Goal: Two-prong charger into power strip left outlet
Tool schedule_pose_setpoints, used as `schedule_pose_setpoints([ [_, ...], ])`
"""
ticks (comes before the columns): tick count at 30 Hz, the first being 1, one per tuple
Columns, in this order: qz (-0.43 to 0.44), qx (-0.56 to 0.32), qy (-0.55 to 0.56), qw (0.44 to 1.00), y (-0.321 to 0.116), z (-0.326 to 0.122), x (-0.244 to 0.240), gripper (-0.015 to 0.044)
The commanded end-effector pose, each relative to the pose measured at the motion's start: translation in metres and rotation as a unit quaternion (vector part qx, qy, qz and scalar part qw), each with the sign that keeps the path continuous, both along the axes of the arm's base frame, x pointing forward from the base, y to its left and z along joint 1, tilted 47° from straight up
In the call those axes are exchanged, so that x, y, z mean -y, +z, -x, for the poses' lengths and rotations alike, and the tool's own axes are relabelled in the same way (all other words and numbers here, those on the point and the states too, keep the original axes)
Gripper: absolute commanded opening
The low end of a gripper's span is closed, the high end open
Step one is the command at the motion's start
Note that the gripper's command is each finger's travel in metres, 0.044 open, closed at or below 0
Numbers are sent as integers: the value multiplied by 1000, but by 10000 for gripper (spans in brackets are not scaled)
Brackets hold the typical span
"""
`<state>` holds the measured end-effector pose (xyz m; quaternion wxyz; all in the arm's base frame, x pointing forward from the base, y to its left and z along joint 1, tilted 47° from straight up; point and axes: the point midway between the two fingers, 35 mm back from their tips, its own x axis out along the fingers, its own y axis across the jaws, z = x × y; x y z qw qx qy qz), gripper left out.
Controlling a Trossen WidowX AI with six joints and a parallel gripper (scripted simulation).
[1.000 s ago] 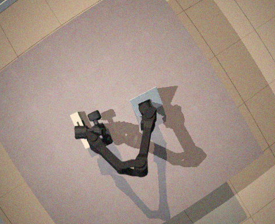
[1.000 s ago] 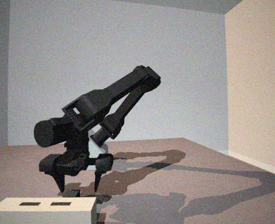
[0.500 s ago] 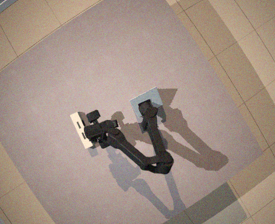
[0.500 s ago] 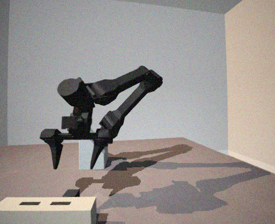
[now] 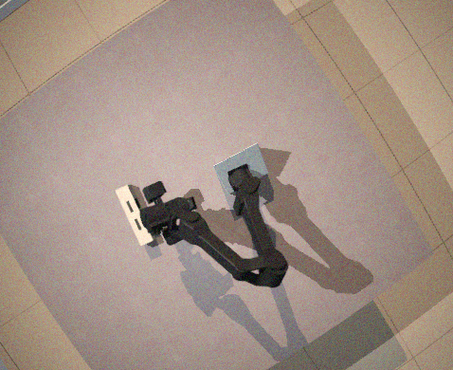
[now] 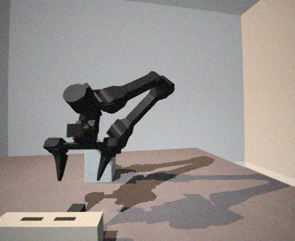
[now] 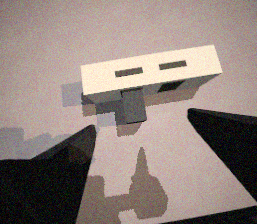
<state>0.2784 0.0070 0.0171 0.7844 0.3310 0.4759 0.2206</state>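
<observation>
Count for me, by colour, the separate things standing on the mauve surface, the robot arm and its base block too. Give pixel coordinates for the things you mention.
Cream: 1, the power strip (image 5: 134, 215) (image 6: 44, 233) (image 7: 150, 69)
Dark grey: 1, the charger (image 6: 76, 207) (image 7: 134, 106)
Pale blue: 1, the base block (image 5: 252, 152) (image 6: 92, 167)
Black: 1, the robot arm (image 5: 260, 229) (image 6: 138, 84)
Total: 4

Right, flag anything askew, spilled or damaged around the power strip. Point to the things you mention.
Nothing stands out. The power strip (image 5: 134, 215) (image 6: 45, 233) (image 7: 150, 72) shows no visible damage, and the charger (image 6: 76, 207) (image 7: 134, 106) looks roughly square to its side. Whether its prongs are fully in, I cannot tell.
</observation>
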Motion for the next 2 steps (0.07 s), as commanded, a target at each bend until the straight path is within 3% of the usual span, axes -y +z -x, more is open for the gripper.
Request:
schedule_pose_setpoints([
  [1,-2,1,-1,1000,1,0,0,440],
  [2,-2,1,-1,1000,1,0,0,440],
])
